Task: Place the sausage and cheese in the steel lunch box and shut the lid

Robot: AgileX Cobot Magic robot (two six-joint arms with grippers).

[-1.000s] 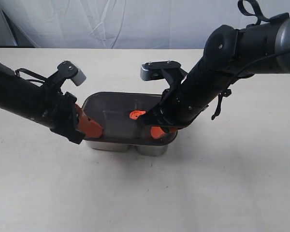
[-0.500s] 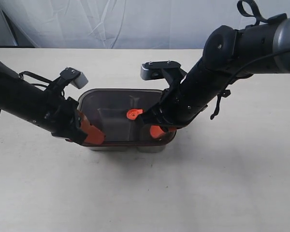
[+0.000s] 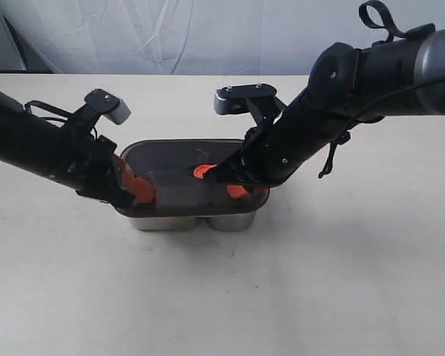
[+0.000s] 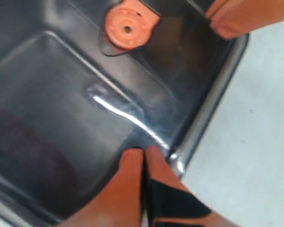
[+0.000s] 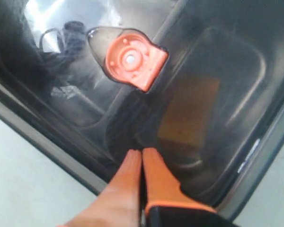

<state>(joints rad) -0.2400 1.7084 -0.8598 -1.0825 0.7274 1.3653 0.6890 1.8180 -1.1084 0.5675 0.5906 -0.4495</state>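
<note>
Smoky lid (image 3: 174, 174) apparently sits on the steel lunch box (image 3: 170, 222); left gripper (image 4: 143, 151) and right gripper (image 5: 141, 151), both clenched, press its ends. Uneven pushing could tilt it.

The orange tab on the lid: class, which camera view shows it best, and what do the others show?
The right wrist view: the orange tab is large, sharp and whole. The left wrist view shows it smaller and blurrier. The exterior view shows only a small orange patch, partly hidden beside the right arm.
</note>
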